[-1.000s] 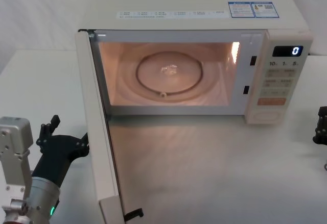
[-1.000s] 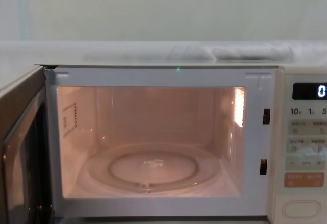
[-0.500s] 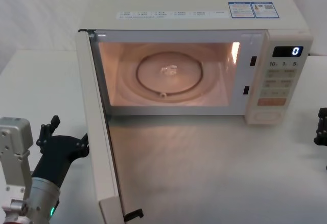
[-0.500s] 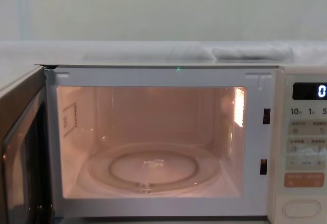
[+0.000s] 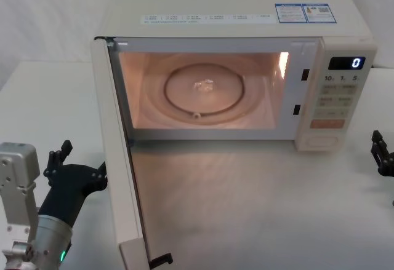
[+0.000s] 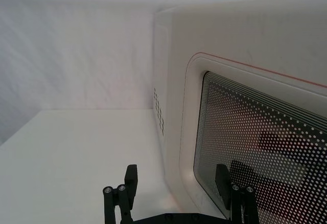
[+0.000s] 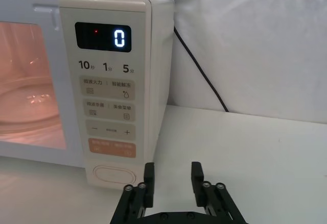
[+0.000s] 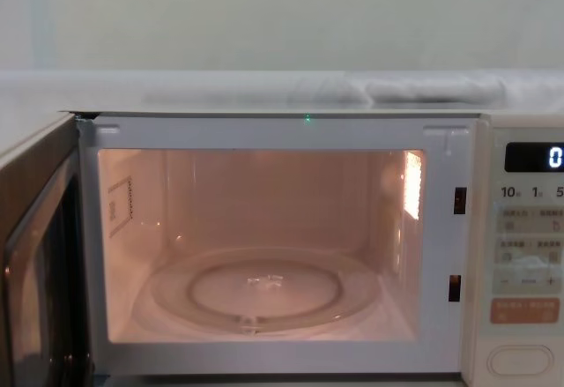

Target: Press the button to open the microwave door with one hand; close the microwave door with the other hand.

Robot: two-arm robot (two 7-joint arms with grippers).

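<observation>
Half done: microwave door (image 5: 123, 178) swung wide, cavity lit, button (image 7: 115, 175) at five o'clock on panel. Right gripper (image 7: 172, 184), fingers apart, now drawn back off the button. Left gripper (image 5: 79, 170), fingers apart, touching door's outer face at nine o'clock, ready to push shut.

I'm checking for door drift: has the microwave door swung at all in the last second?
No. In the head view the microwave door stands wide open, its edge at the same place against the microwave body.

Cream-white microwave door (image 8: 35, 264) swung open at left edge. Lit cavity holds round glass turntable (image 8: 264, 294). Wide pill-shaped cream button (image 8: 521, 361) at panel's bottom.
</observation>
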